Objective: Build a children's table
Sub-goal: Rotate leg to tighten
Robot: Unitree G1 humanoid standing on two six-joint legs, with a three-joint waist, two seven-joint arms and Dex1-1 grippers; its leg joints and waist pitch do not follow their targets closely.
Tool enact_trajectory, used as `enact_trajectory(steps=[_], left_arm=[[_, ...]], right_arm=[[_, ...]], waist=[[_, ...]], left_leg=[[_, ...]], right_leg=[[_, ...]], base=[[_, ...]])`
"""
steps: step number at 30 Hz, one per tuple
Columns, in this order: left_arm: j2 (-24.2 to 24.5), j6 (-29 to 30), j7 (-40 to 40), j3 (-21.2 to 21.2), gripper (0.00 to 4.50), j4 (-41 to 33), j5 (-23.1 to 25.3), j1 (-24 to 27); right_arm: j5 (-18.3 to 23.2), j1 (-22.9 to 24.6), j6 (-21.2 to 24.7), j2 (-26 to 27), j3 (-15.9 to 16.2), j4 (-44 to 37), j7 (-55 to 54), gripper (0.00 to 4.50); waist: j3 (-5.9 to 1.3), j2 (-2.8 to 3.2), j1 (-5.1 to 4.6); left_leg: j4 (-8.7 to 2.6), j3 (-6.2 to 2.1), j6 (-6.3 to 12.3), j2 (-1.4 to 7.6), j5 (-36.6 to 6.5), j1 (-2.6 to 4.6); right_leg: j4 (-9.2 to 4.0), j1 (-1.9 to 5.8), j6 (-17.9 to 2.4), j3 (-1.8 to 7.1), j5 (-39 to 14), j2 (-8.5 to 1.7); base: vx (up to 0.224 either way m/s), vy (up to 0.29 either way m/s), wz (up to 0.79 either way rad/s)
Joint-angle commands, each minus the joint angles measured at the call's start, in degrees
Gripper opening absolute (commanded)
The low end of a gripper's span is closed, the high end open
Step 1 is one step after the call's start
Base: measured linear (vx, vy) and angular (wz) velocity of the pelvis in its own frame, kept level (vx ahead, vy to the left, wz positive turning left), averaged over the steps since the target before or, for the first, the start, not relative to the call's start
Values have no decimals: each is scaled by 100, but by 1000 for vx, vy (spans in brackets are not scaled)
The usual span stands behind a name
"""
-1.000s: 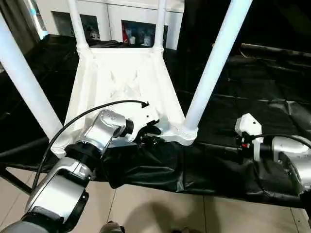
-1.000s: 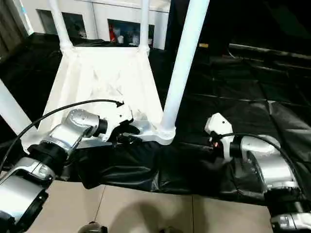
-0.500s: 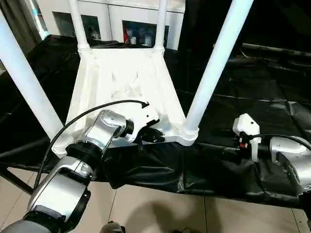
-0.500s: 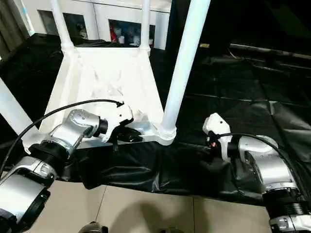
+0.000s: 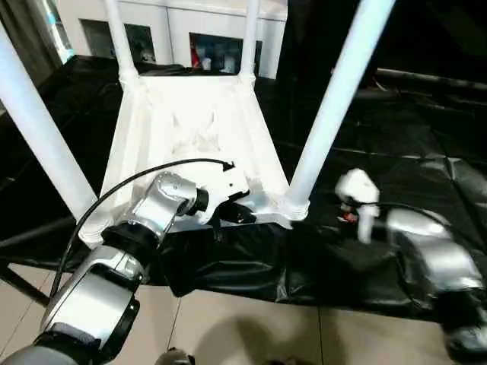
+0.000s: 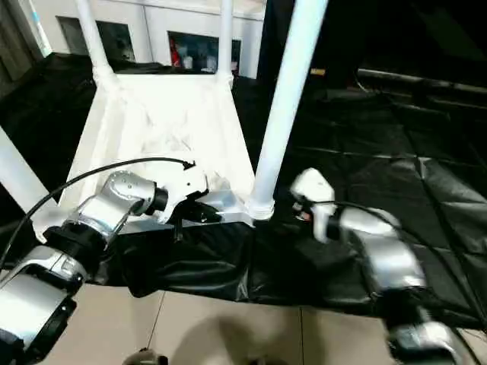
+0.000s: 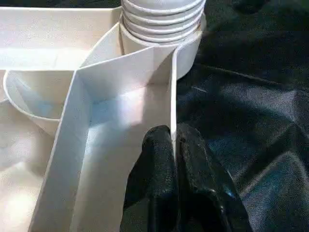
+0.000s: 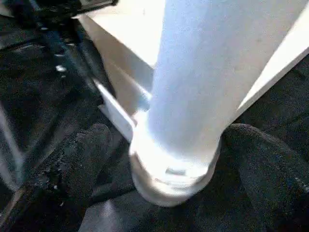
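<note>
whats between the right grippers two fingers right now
The base of the near right leg, seated in its corner socket; the right gripper straddles it with open fingers, seen in the right wrist view.

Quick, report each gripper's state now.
Left gripper: shut on the tabletop rim.
Right gripper: open, fingers either side of the near-right leg.

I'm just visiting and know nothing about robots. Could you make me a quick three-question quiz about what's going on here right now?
1. True or false: the tabletop lies upside down with its legs pointing up.
2. What is the left gripper pinching?
A. the black cloth
B. the tabletop's rim
C. a cable
3. Which leg do the right gripper's open fingers straddle?

Key:
1. True.
2. B.
3. The near right leg, at its base.
</note>
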Motion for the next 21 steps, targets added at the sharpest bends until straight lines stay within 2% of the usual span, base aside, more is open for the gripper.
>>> enact_trajectory(steps=[1,3,4,6,7,8,9,14,19,21], left_arm=[[-15,90,21,-63,0,94,86,168],[-10,79,46,-54,0,86,84,179],[-9,79,46,-54,0,86,84,180],[-9,93,63,-23,0,62,73,198],[-12,96,70,-10,0,60,69,203],[-7,103,67,-1,0,45,64,211],[-4,122,75,23,0,19,52,225],[7,148,71,72,0,-6,16,243],[20,175,50,100,0,-40,-4,271],[21,180,49,104,0,-45,-6,277]], right_arm=[[-129,-88,-88,34,53,172,-144,433],[-116,-174,-121,148,-6,351,-275,433],[-116,-176,-122,150,-7,354,-277,433],[-5,-285,-152,292,-109,593,-302,398],[-14,-322,-187,319,-111,684,-310,398],[-26,-339,-204,332,-105,722,-319,398],[-11,-364,-219,358,-99,802,-319,379],[-1,-433,-313,410,-125,957,-377,333],[-33,-459,-404,459,-104,1115,-357,283],[-38,-456,-421,471,-96,1142,-358,280]], waist=[[-363,-59,0],[-361,-48,-4],[-365,-66,-3],[-361,-52,-5],[-363,-47,-4],[-361,-94,-12],[-355,-65,-1],[-354,-87,-2],[-348,-75,-6],[-345,-79,-14]], left_leg=[[-414,-41,125,44,-1340,61],[-414,-36,113,41,-1351,67],[-416,-37,113,44,-1346,70],[-419,-36,117,44,-1360,67],[-420,-36,116,48,-1368,68],[-416,-30,125,46,-1369,62],[-421,-35,117,52,-1363,70],[-421,-30,131,46,-1318,63],[-431,-36,109,52,-1405,67],[-434,-38,109,48,-1408,60]], right_leg=[[-474,252,-1150,174,-1408,-302],[-478,240,-1153,175,-1440,-307],[-479,244,-1155,174,-1443,-308],[-476,245,-1172,175,-1415,-306],[-475,247,-1186,177,-1410,-312],[-479,245,-1183,175,-1434,-310],[-477,243,-1162,180,-1483,-315],[-476,245,-1145,179,-1461,-312],[-497,234,-1093,180,-1660,-324],[-494,237,-1081,179,-1663,-316]], base=[[0,0,0],[0,0,0],[0,0,0],[0,0,0],[0,0,0],[0,0,0],[0,0,0],[0,0,0],[0,0,0],[0,0,0]])
